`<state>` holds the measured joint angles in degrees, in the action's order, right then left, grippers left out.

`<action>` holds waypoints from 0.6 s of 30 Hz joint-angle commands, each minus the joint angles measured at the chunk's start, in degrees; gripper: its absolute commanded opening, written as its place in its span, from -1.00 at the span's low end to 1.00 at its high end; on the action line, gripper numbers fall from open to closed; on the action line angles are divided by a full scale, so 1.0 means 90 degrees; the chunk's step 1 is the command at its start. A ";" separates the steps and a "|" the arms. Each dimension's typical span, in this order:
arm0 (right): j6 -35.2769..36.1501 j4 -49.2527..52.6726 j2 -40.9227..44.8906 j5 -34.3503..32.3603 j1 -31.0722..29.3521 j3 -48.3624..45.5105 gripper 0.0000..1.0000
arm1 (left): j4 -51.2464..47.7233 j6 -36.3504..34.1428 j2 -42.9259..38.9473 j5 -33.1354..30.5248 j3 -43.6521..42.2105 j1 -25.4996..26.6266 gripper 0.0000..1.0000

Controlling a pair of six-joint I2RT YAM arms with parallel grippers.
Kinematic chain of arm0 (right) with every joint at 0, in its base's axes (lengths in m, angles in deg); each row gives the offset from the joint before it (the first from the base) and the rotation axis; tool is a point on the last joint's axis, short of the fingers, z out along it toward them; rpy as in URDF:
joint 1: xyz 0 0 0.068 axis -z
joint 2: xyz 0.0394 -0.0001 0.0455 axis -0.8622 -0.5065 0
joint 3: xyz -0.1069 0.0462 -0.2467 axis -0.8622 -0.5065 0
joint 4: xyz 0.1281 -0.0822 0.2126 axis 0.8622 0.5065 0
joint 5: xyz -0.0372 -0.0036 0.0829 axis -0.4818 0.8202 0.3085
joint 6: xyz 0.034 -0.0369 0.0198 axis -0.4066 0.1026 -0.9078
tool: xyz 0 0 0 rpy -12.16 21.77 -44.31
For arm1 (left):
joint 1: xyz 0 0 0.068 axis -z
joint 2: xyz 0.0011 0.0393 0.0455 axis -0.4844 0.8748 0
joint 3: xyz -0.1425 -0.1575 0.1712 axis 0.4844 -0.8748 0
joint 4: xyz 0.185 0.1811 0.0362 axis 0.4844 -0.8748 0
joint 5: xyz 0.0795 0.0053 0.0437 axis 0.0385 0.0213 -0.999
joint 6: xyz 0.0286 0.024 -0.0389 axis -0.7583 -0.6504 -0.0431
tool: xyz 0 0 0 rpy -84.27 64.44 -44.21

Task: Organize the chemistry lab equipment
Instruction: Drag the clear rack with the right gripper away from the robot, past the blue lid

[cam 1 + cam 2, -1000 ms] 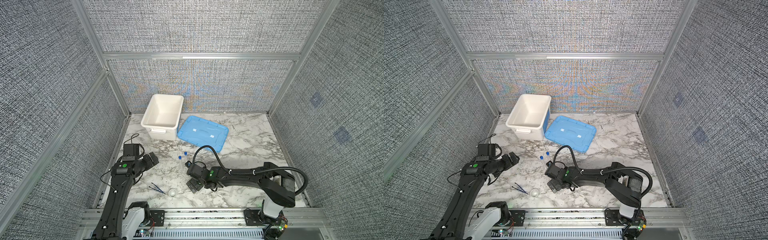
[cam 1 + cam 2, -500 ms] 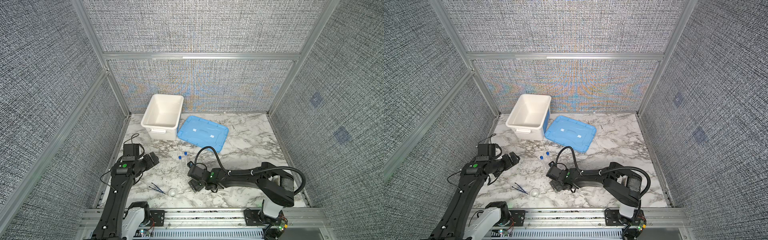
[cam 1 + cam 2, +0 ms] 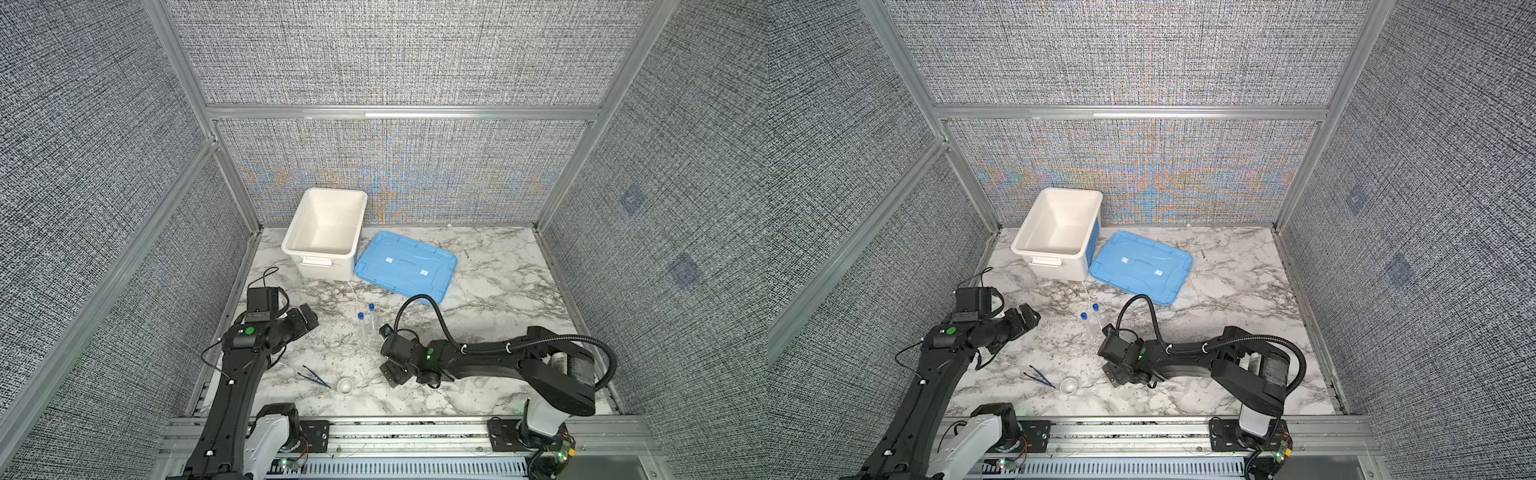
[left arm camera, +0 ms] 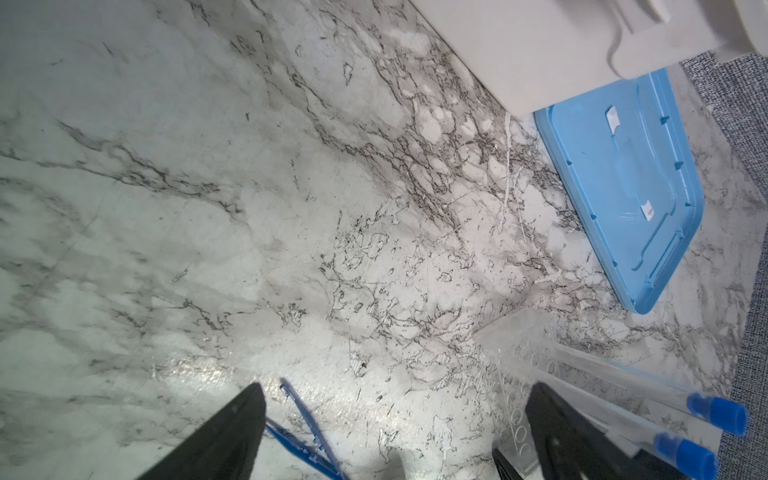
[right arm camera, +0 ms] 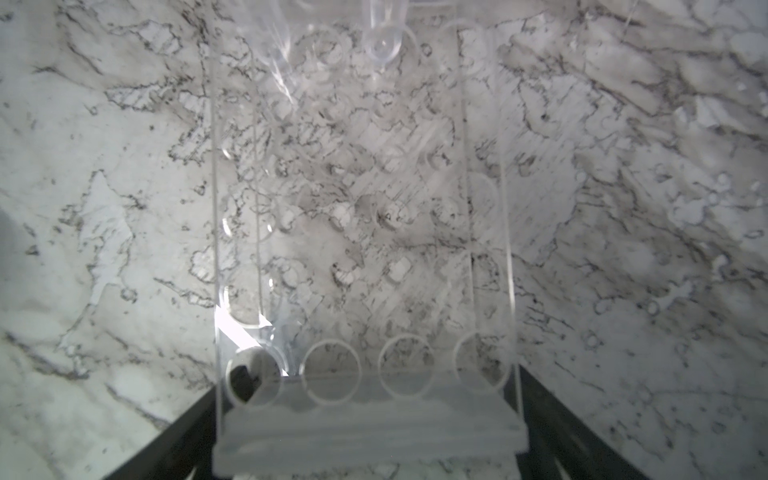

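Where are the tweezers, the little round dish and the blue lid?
tweezers (image 3: 322, 382), in a top view, near the joined end.
little round dish (image 3: 345, 385), in a top view, its middle.
blue lid (image 3: 405, 266), in a top view, flat centre.

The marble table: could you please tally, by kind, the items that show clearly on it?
Blue-capped tubes: 2
Tweezers: 1
Round dish: 1
Clear rack: 1
White tub: 1
Blue lid: 1
Total: 7

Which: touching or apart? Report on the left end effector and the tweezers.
Apart. Both top views show bare marble between the left end effector and the tweezers.
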<state>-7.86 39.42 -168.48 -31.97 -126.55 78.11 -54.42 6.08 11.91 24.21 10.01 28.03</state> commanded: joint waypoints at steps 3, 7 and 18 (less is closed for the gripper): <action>0.0526 -0.0155 -0.0151 0.0074 0.0048 0.0047 0.86 | 0.0026 -0.0098 0.0012 0.0034 -0.0015 -0.0007 0.98; 0.0712 -0.0297 -0.0205 0.0317 0.0171 0.0016 0.82 | 0.0027 -0.0098 0.0010 0.0018 -0.0016 -0.0009 0.98; 0.0717 -0.0418 -0.0010 0.0546 0.0252 -0.0298 0.61 | 0.0028 -0.0096 0.0014 0.0009 -0.0016 -0.0007 0.98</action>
<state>-1.45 33.02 -168.87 -27.81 -124.30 76.34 -54.42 5.86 11.98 24.19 9.97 28.03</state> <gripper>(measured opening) 0.808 0.990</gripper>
